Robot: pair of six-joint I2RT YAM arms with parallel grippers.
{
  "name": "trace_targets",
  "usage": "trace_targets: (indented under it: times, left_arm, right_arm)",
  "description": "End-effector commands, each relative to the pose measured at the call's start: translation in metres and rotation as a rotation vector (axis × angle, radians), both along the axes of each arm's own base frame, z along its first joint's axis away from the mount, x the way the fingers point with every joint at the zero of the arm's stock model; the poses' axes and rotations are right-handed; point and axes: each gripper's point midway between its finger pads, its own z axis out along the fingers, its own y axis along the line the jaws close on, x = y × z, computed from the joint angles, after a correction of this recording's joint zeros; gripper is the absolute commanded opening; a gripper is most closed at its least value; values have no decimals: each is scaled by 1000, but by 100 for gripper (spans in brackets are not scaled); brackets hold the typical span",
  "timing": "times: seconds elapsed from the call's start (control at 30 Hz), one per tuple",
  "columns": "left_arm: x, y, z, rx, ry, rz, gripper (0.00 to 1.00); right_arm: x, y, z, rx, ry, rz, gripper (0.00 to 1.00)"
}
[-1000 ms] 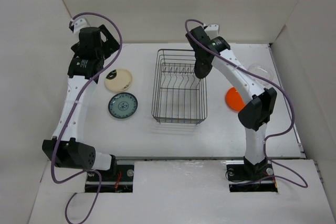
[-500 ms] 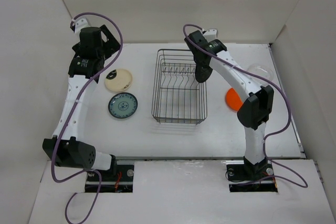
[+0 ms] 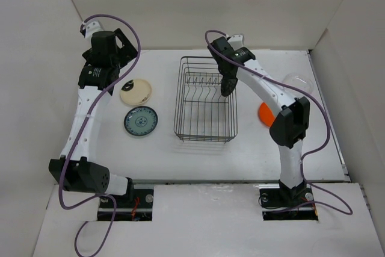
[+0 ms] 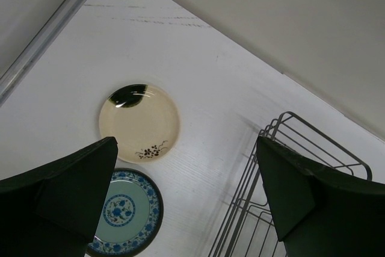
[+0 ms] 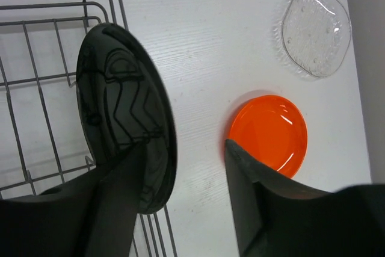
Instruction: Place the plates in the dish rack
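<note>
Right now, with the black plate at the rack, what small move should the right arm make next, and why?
Probably finish opening the right fingers and lift them away, leaving the glossy black round plate between the upright prongs of the dark wire dish rack. The plate stands on edge over the rack's right side, apparently being released.

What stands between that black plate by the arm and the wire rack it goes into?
Nothing visible. The black plate is already at the right side of the dish rack, beside the right gripper, with only bare wires next to it.
</note>
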Motion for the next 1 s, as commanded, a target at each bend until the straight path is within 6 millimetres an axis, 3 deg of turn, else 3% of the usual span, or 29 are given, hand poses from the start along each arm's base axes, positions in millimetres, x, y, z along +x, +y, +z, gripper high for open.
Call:
trace_targets:
  times: [0.0, 0.07, 0.2, 0.23, 0.27, 0.3, 0.33, 0.37, 0.4, 0.43, 0.47, 0.5, 0.53, 0.57, 0.6, 0.63, 0.77, 0.93, 0.97]
  left_arm:
    - [0, 3, 31, 7, -82, 11, 100]
    - [0, 3, 31, 7, -82, 11, 100]
    - [0, 1, 31, 4, -82, 3, 100]
    - [0, 1, 31, 4, -82, 3, 100]
    - [0, 1, 31, 4, -82, 3, 100]
    - [0, 1, 31, 4, -82, 3, 100]
    - [0, 1, 31, 4, -82, 3, 100]
    - [0, 1, 31, 4, -82, 3, 100]
    - [0, 1, 31, 4, -82, 3, 100]
    - [0, 0, 31, 0, -82, -6, 100]
    - [-2, -2, 34, -4, -90, -14, 100]
    - [-2, -2, 34, -4, -90, -14, 100]
    - [-2, -2, 34, -4, -90, -14, 100]
    - [-1, -6, 32, -13, -91, -35, 100]
    - [-1, -8, 32, -18, -91, -48, 100]
    - [-1, -10, 32, -22, -90, -58, 100]
    - [0, -19, 34, -42, -98, -105, 100]
    - [1, -24, 36, -51, -107, -128, 100]
    - [1, -26, 31, -47, -95, -143, 100]
  right_arm:
    - [7, 14, 23, 36, -79, 20, 62]
    - [5, 12, 42, 65, -122, 20, 72]
    - [-7, 4, 73, 110, -198, 24, 78]
    - [-9, 2, 79, 139, -210, 30, 86]
    - [-7, -5, 74, 160, -219, 21, 87]
    - [-13, -16, 91, 206, -265, 17, 89]
    - [-13, -26, 92, 245, -283, 12, 91]
    - [-10, -48, 86, 357, -313, 20, 91]
    - [0, -59, 56, 406, -277, 21, 91]
    - [-5, -78, 69, 487, -339, 37, 91]
    - [-2, -108, 58, 607, -343, 48, 91]
    - [-3, -126, 27, 655, -361, 40, 91]
    - [-11, -143, 32, 712, -421, 12, 91]
    - [-17, -178, 23, 736, -453, -57, 91]
    - [-23, -192, 12, 748, -466, -100, 91]
    - [-30, -203, -11, 767, -442, -163, 91]
    - [-37, -235, -48, 796, -400, -284, 91]
    - [-35, -272, -73, 802, -426, -410, 89]
    - [-33, -275, -68, 793, -441, -412, 89]
